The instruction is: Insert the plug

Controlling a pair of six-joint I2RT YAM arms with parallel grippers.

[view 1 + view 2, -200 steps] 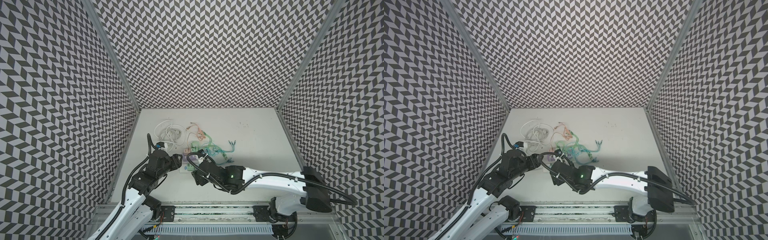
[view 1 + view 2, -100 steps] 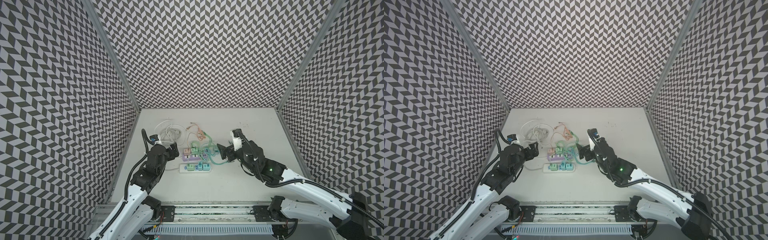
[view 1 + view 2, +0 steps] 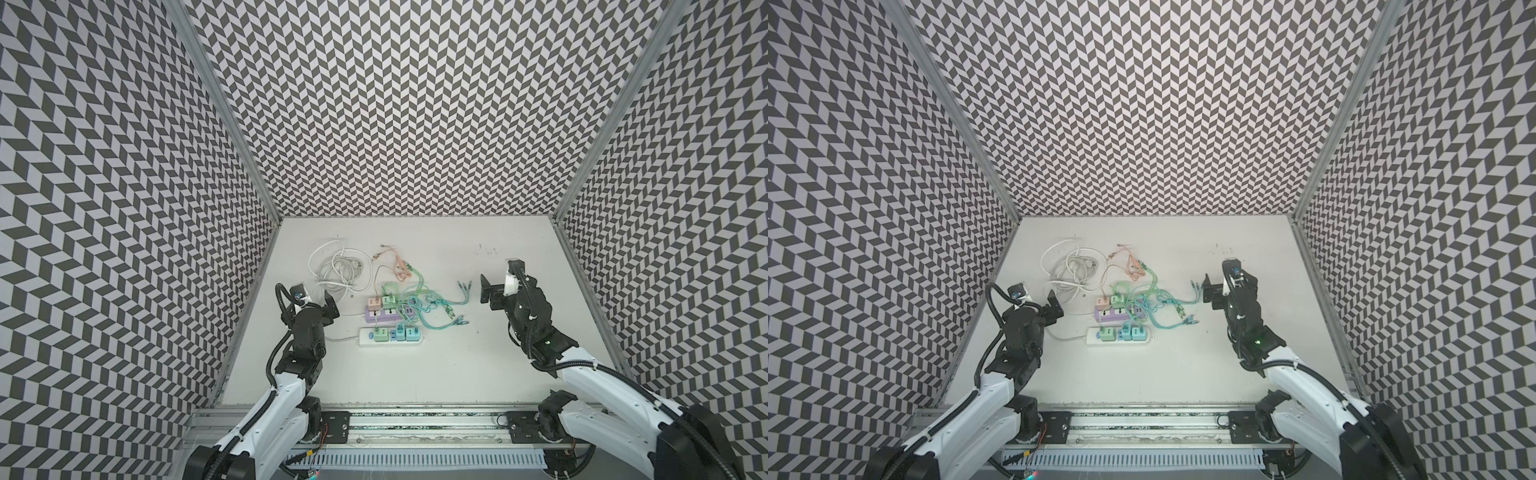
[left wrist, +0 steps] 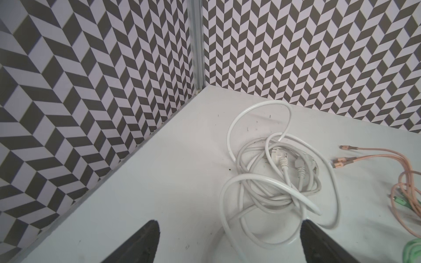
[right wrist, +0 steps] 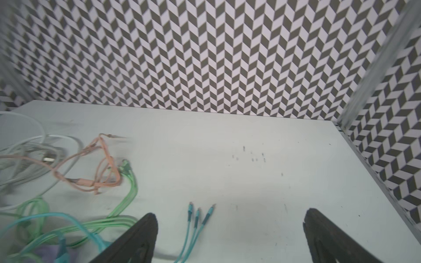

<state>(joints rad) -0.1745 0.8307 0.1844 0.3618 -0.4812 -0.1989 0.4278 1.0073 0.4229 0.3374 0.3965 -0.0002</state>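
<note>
Black tool fingers that crowded over the power strips a second ago are now well clear of them. The left tool (image 3: 322,305) has drawn back to the left side of the bench (image 3: 457,374), near the front loops of the white cable coil (image 3: 336,268). The right tool (image 3: 498,291) has swung from the middle out to the right, beyond the teal connector tips (image 3: 463,286).

Both tools are spread wide, and neither holds or touches anything. In the left wrist view the left tool's fingers (image 4: 141,246) frame bare bench and the nearest loop of the coil. In the right wrist view the right tool's fingers (image 5: 325,239) frame bare bench, with the three teal tips lying between them; that view is blurred toward its edges.

The white power strip (image 3: 362,338) lies flat in the middle of the bench. A green plug (image 3: 380,333), a blue plug (image 3: 400,333) and a teal plug (image 3: 412,332) sit side by side in it. Just behind it lies the lilac power strip (image 3: 384,321), carrying a pink plug (image 3: 374,303) among other pastel ones. Which plug is the task's own I cannot tell. A tangle of green and teal cables (image 3: 428,309) spreads to the right of the strips, and a peach cable (image 3: 397,266) lies behind them.
</note>
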